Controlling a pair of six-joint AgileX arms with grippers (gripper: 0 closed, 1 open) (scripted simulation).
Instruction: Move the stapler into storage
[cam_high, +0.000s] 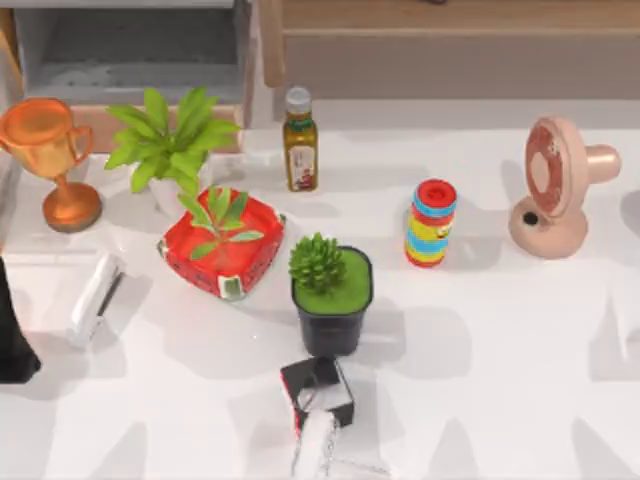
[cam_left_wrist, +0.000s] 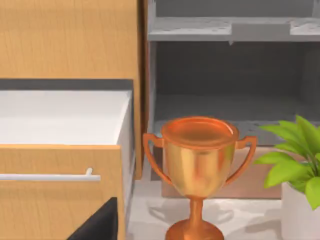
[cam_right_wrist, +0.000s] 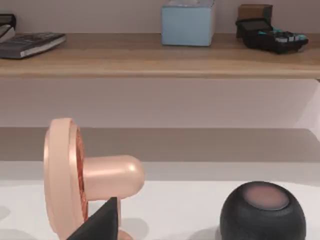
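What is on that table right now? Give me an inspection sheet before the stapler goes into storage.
Surface: white table, crowded across its back half.
Job's things: stapler lying near the left edge, untouched; drawer open beside the cabinet.
Clutter: trophy, leafy plant, red planter, bottle, succulent pot, ring stack, fan, black box, dark speaker.
Grippers: left gripper faces trophy and drawer; right gripper faces the fan.
Cables: nothing seen.
Surroundings: wooden shelf holding a tissue box and calculator.
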